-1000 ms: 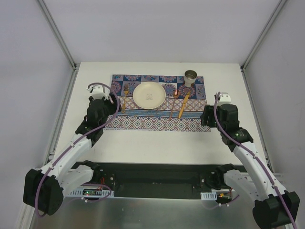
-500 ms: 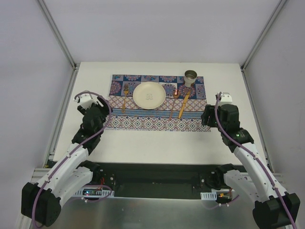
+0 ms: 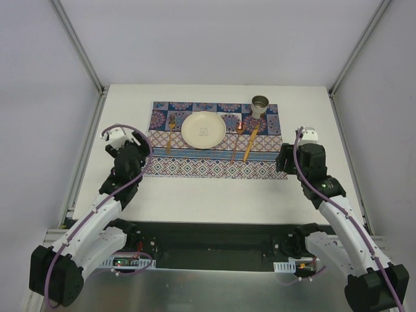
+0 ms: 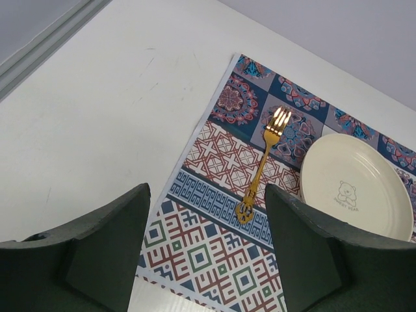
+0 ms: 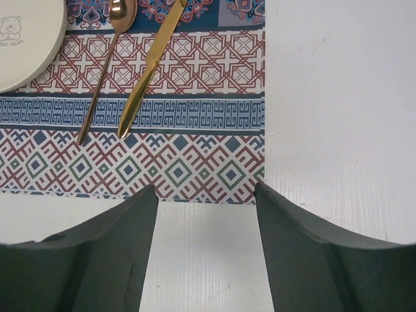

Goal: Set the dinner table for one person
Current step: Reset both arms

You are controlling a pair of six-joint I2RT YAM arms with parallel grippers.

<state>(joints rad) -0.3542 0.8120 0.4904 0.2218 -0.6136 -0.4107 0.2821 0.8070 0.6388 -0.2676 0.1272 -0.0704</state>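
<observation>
White walls are enclosing the dinner table [image 3: 214,195], which is filling the middle of the overhead view. Across its upper centre a patterned placemat [image 3: 195,168] is lying, carrying a plate [image 3: 203,129], fork [image 3: 170,140], spoon [image 3: 236,144], knife [image 3: 250,144] and cup [image 3: 260,105]. The left gripper [image 4: 207,198] is hovering at centre left, its jaws spread wide and empty. The right gripper [image 5: 206,192] is hovering at centre right, equally wide and gripping nothing.

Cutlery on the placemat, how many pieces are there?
3: a fork left of the plate, and a spoon and a knife side by side to its right. None looks hidden.
</observation>
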